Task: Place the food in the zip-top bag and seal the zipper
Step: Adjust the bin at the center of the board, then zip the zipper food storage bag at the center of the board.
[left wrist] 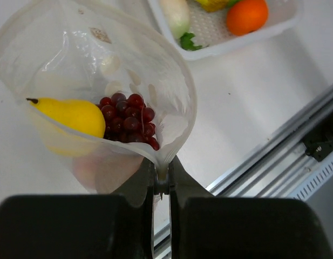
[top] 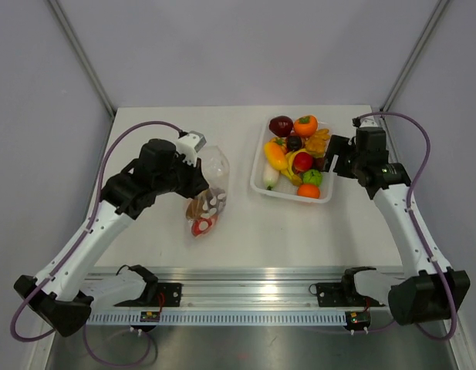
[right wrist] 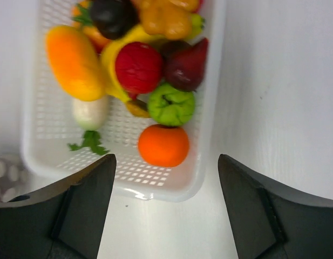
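Observation:
The clear zip-top bag (top: 211,185) hangs above the table left of centre. My left gripper (top: 197,182) is shut on its mouth edge. In the left wrist view the bag (left wrist: 171,86) gapes open, its rim pinched between my left gripper (left wrist: 162,182). A yellow pear (left wrist: 72,116) and dark red grapes (left wrist: 128,118) lie inside. The zipper strip cannot be made out. The rest of the food (top: 298,158) fills the white tray. My right gripper (top: 335,159) is open and empty above the tray's right side. In the right wrist view my right gripper (right wrist: 166,181) sits over the tray's corner near an orange (right wrist: 163,144).
The white perforated tray (top: 260,185) stands right of centre and also shows in the right wrist view (right wrist: 212,108) and the left wrist view (left wrist: 247,40). A metal rail (top: 245,297) runs along the table's near edge.

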Controlling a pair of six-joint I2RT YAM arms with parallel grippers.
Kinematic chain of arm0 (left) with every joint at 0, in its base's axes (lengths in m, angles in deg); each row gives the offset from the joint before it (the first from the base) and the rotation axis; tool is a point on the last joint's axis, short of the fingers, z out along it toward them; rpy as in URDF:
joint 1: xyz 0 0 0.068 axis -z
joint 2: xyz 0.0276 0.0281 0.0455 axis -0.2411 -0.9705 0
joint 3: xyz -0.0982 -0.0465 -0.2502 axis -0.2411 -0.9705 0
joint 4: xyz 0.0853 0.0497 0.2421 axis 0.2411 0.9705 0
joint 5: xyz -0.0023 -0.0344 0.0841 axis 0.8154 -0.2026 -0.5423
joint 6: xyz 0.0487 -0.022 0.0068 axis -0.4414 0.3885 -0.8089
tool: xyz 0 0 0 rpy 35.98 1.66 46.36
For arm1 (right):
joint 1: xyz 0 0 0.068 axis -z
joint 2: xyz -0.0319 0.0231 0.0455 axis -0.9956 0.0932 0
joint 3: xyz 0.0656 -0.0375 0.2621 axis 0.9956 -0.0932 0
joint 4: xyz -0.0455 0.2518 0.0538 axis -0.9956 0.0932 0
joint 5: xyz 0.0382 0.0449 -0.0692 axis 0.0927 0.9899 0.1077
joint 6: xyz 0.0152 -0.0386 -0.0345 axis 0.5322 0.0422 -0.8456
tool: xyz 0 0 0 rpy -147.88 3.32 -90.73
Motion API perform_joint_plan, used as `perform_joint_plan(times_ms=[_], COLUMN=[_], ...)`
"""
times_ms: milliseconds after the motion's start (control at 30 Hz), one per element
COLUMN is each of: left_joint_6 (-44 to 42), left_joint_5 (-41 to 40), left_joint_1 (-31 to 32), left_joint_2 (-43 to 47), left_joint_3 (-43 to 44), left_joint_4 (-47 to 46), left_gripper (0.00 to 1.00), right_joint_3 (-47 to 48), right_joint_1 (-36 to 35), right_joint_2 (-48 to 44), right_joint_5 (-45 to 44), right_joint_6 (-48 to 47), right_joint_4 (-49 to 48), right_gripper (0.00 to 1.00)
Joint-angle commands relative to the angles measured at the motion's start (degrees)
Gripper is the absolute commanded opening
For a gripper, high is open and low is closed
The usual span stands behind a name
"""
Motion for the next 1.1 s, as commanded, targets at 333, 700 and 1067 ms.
perform_joint_plan(times_ms=[333, 700, 1067], left_joint_6=[-17.62, -22.28, -22.98], left_joint_5=[31.36, 34.00, 35.24], left_joint_1=[-0.08, -0.08, -0.08], left_joint_2=[2.22, -2.26, -3.94], left_joint_3=[5.50, 2.43, 1.46], left_joint_4=[-1.95, -0.63, -0.54], left_gripper=[0.00, 0.00, 0.00], right_joint_3=[12.24, 12.23, 17.77], right_joint_1=[-17.64, -33.02, -39.26], right_joint_2=[-3.21, 1.44, 11.73], right_joint_5=[9.79, 14.37, 14.55], right_joint_6=[-12.24, -23.56, -29.64], right_joint_4=[1.53, -4.36, -6.91], right_gripper=[0.81, 0.76, 0.83])
